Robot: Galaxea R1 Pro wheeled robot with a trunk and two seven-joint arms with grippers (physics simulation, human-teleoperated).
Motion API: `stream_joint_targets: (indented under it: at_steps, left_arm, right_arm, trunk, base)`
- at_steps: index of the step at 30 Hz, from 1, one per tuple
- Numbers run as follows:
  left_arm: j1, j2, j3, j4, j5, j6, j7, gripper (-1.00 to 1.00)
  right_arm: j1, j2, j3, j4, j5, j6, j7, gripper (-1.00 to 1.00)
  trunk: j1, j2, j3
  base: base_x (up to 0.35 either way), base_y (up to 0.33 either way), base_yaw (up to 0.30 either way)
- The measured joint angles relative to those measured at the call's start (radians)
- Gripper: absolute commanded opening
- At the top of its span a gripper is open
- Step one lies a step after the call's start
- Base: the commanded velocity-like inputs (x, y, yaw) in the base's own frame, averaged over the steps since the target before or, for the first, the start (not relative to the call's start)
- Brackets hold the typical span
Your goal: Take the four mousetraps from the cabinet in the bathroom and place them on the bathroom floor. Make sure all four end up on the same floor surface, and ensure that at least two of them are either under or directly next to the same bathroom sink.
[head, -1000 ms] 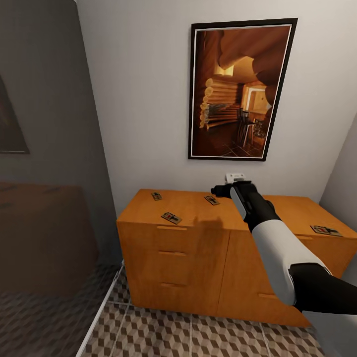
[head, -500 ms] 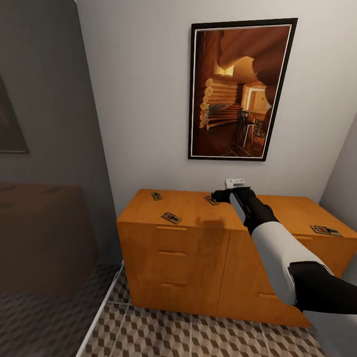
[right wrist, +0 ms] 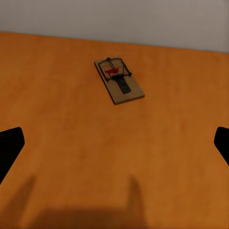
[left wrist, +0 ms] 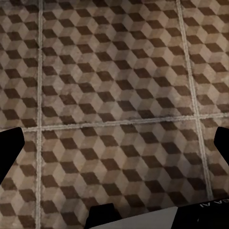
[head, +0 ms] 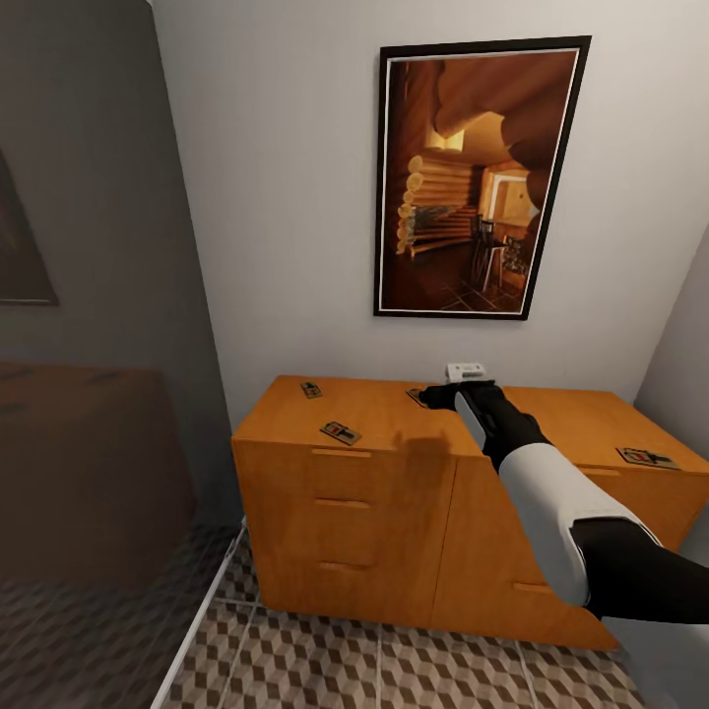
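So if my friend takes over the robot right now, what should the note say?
Right pincer: open, over the cabinet top, lined up on the middle mousetrap, not touching it.
Left pincer: open, holding nothing, pointing at the bathroom floor.
Other traps on the cabinet top: back left mousetrap, front left mousetrap, far right mousetrap.
Done: nothing moved yet.
Left: grab all four, put them on the floor, two by the sink.

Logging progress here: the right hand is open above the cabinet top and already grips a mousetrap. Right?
Not quite. The right hand is open above the cabinet top, but it grips nothing: in the right wrist view the mousetrap lies flat on the wood ahead of the spread fingers, untouched.
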Motion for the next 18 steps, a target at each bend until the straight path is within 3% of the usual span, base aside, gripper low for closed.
stream_joint_targets:
  at_steps: [18]
  left_arm:
    - [0.0,0.0,0.0,0.001,0.0,0.0,0.0,1.0]
  right_arm:
    - [0.0,0.0,0.0,0.029,-0.001,-0.006,0.001,1.0]
  trunk:
    - [0.0,0.0,0.0]
  base:
    - [0.0,0.0,0.0]
